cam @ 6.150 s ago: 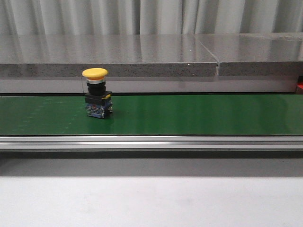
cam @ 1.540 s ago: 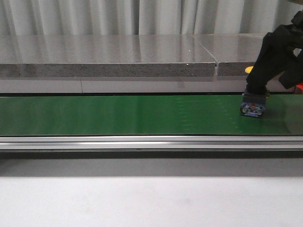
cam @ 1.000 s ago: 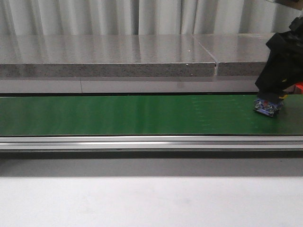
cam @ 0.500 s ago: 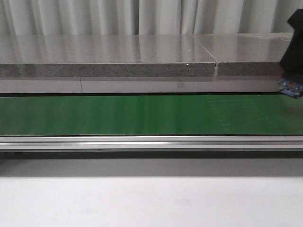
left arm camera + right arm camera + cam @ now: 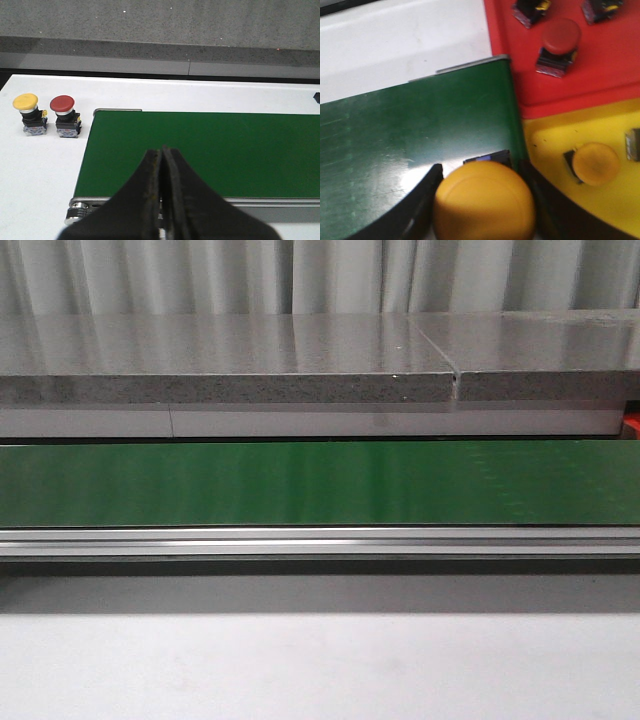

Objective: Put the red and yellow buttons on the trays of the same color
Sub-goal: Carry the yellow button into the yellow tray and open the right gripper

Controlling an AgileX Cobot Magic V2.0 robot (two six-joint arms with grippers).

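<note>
My right gripper [image 5: 481, 169] is shut on a yellow button [image 5: 484, 201]; its big yellow cap fills the space between the black fingers. It hangs over the end of the green belt [image 5: 410, 135], beside the yellow tray [image 5: 555, 135], where another yellow button [image 5: 595, 164] lies. The red tray [image 5: 610, 70] beyond it holds a red button [image 5: 561, 36]. My left gripper [image 5: 161, 150] is shut and holds nothing, above the other end of the belt [image 5: 210, 150]. A yellow button [image 5: 26, 102] and a red button [image 5: 62, 104] stand on the white table beside that end.
In the front view the green belt [image 5: 320, 482] lies bare, with a grey stone ledge [image 5: 230, 360] behind it and a metal rail [image 5: 320, 540] in front. A sliver of the red tray [image 5: 633, 425] shows at the right edge. More button bases [image 5: 532, 9] sit in the red tray.
The yellow button rode the belt to the right. My right gripper closed on it, lifted it and carried it out of the front view's right edge.
</note>
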